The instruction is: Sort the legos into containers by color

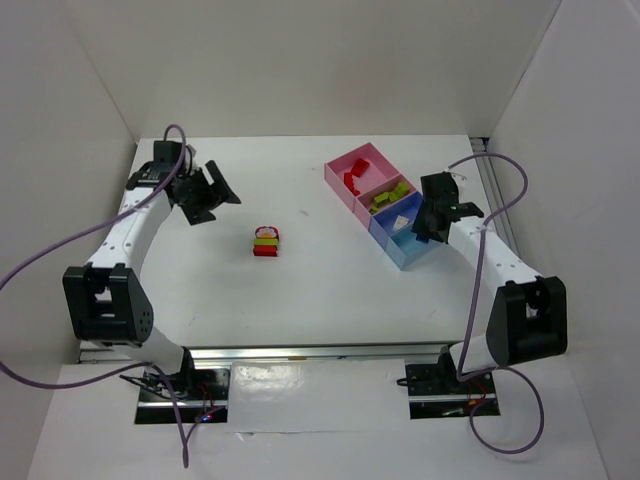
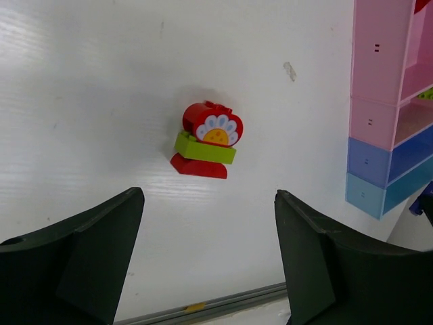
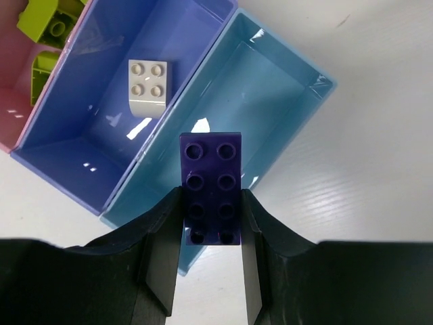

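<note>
My right gripper (image 3: 211, 203) is opening on a long purple brick (image 3: 211, 177) and holds it above the near wall of the light blue box (image 3: 270, 88), the end one of the row of containers (image 1: 385, 205). A beige brick (image 3: 149, 84) lies in the blue box. Lime green bricks (image 1: 390, 195) lie in the box beside it, and red bricks (image 1: 352, 180) in the pink end box. A small stack (image 2: 206, 145) of a red-white flower piece, a lime green brick and a red brick stands mid-table (image 1: 266, 241). My left gripper (image 2: 210, 257) is open and empty, back from the stack.
White walls close in the table at the back and both sides. A grey rail (image 2: 203, 306) runs along the table's near edge. The arm bases (image 1: 180, 385) sit at the front.
</note>
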Controlling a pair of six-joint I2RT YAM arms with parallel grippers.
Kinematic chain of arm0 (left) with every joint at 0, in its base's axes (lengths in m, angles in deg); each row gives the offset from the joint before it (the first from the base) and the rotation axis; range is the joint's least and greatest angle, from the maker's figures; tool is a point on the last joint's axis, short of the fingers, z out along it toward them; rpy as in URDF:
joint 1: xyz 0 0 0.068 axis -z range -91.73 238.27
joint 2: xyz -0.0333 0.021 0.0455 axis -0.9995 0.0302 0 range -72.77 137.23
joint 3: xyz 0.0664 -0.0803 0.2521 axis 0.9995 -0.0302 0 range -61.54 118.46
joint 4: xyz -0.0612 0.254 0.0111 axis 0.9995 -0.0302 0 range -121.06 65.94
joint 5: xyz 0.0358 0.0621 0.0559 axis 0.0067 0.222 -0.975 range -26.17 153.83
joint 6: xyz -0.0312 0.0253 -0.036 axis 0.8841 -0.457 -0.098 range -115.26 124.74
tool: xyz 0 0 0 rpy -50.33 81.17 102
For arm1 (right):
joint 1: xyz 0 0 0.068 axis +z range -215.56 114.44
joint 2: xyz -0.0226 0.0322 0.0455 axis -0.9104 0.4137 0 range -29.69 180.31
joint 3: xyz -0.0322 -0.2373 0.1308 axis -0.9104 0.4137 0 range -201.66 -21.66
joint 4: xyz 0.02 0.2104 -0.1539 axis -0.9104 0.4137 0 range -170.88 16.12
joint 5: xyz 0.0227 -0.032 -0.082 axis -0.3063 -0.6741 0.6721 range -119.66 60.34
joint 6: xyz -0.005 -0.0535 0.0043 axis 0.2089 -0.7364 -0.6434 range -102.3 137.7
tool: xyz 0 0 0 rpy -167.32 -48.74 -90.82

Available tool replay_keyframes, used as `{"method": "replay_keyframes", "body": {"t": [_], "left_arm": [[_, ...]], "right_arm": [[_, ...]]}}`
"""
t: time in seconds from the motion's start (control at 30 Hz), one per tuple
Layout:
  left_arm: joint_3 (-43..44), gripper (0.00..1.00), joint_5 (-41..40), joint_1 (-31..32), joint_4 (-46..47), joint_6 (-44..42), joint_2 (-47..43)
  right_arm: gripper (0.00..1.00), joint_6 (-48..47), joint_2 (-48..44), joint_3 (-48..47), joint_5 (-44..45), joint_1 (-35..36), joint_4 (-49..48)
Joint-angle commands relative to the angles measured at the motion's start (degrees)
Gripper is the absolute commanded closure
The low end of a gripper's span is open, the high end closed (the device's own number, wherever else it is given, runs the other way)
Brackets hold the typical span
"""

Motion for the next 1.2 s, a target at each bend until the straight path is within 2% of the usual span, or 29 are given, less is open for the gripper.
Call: {"method": "replay_keyframes", "body": {"t": [0.0, 0.07, 0.23, 0.3, 0.47, 0.7, 0.9, 1.07, 1.17], "left_arm": [[8.6, 0.11, -4.5, 4.6, -4.8, -5.1, 5.1], [12.6, 0.11, -8.8, 8.1, -9.9, -6.4, 10.7], [12.1, 0.09, -10.8, 11.4, -9.2, -6.4, 13.0], [12.1, 0.09, -11.3, 12.0, -9.2, -6.4, 13.5], [12.6, 0.06, -13.1, 13.1, -9.2, -8.6, 15.1], [12.6, 0.07, -16.1, 18.2, -6.9, -13.4, 19.6], [14.5, 0.11, -15.4, 20.0, -6.3, -11.1, 23.5], [14.5, 0.11, -20.3, 21.7, -7.0, -9.8, 24.6], [11.5, 0.05, -21.1, 22.3, -6.2, -8.5, 23.9]], "right_arm": [[0.59, -0.4, 1.9, 0.0, -1.1, -0.9, -4.3], [0.52, -1.0, 4.0, -1.3, -1.1, -0.9, -4.3], [0.35, -1.0, 6.0, -2.9, -0.4, -0.9, -3.7], [0.24, -1.0, 5.4, -2.9, -0.4, -0.9, -3.7], [0.23, -1.0, 2.8, -2.9, 0.3, -0.9, -3.1], [0.28, -1.5, -3.7, -4.8, 0.8, 1.4, -4.4], [0.28, -2.1, -2.6, -8.8, 2.9, 4.9, -2.3], [0.28, -2.1, -1.4, -8.8, 3.4, 7.0, -2.3], [0.28, -1.5, -0.9, -8.8, 3.4, 7.6, -2.3]]}}
